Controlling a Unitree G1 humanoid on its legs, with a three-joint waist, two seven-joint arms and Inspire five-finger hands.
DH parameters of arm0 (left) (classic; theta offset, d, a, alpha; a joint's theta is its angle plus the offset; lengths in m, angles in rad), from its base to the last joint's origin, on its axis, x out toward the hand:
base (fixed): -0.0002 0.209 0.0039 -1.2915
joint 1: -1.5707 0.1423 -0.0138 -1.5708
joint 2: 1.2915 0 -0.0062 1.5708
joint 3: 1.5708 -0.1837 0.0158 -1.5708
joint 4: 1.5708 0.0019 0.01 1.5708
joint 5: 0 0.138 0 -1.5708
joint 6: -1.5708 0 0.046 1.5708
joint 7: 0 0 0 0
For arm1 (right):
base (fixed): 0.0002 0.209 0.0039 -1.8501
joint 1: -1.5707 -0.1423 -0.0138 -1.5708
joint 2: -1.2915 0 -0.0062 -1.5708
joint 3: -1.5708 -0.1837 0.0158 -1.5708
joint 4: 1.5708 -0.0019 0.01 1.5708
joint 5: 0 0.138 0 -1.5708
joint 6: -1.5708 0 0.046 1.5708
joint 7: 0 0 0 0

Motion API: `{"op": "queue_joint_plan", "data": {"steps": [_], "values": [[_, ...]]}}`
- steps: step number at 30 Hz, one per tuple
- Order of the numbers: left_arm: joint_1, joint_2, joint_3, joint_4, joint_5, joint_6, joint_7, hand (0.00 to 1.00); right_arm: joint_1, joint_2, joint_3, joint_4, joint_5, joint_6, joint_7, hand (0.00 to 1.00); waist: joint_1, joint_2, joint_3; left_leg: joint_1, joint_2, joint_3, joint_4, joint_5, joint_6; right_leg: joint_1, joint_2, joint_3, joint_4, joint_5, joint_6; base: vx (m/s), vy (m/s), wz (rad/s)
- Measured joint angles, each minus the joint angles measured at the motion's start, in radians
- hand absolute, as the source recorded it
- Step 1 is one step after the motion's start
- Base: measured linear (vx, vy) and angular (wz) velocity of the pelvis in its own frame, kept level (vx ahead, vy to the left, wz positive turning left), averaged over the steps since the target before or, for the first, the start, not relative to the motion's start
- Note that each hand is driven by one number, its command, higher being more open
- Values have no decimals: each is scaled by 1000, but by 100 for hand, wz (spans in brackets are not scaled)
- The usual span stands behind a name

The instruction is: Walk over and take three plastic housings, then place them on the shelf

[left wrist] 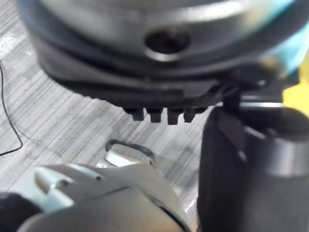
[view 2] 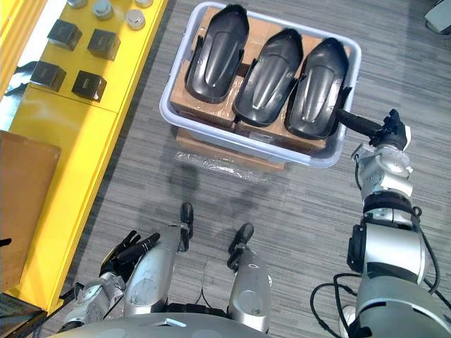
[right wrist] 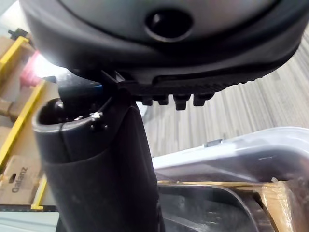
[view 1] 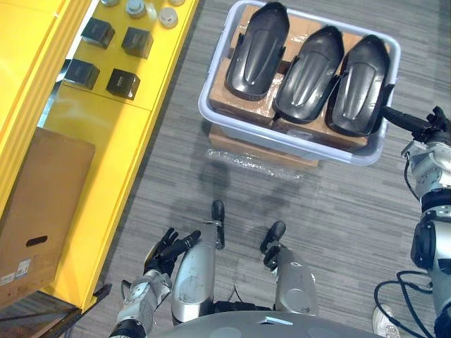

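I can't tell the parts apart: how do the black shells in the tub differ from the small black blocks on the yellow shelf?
The shells are long, rounded and glossy; the blocks are small and boxy. Three shells lie side by side in the tub; four blocks sit spaced apart on the yellow shelf. Both are black.
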State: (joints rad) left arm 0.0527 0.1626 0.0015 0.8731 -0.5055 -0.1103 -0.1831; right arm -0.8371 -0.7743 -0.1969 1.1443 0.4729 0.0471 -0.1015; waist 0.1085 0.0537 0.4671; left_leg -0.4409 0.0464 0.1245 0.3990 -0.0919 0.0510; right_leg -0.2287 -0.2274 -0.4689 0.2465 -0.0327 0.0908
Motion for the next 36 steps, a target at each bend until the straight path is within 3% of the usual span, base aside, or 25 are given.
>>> {"op": "queue_joint_plan", "data": {"steps": [7,8,15,22,26,33,36], "values": [[-13,-1,-23,0,-48,0,-28,100,-95,-27,52,69,-74,67,2,100,3,19,24,-39,-17,-13,3,10,5,-60,-34,-14,80,-37,-6,-3,10,8],[-14,-1,-25,0,-52,0,-31,100,-101,-29,53,73,-75,75,1,0,4,22,25,-43,-19,-15,3,12,5,-67,-37,-14,90,-40,-7,1,-1,14],[-34,-13,-43,-1,-81,-1,-55,100,-161,-119,89,121,-153,153,-27,0,26,56,42,-105,-36,-42,16,27,6,-137,-69,-30,174,-78,-13,-11,-4,13],[-35,-14,-42,1,-81,-2,-55,100,-160,-155,88,148,-232,165,-51,0,18,60,44,-107,-39,-54,17,31,-1,-149,-83,-40,222,-112,-21,3,-21,6],[-41,-14,-42,1,-81,-2,-55,100,-157,-127,74,147,-239,167,-100,0,24,59,45,-105,-32,-67,13,39,-13,-146,-80,-48,226,-122,-28,-20,-31,7],[-42,-6,-34,12,-76,-13,-33,100,-94,-61,9,132,-239,180,-141,0,27,26,50,-39,-17,-65,-24,46,-23,-74,-49,-50,168,-115,-23,-2,-10,0],[-41,4,-34,21,-76,-24,-21,100,-53,-32,-15,123,-241,152,-174,0,27,5,48,-1,-9,-61,-40,47,-25,-28,-31,-51,132,-101,-23,46,-11,-5]]}}
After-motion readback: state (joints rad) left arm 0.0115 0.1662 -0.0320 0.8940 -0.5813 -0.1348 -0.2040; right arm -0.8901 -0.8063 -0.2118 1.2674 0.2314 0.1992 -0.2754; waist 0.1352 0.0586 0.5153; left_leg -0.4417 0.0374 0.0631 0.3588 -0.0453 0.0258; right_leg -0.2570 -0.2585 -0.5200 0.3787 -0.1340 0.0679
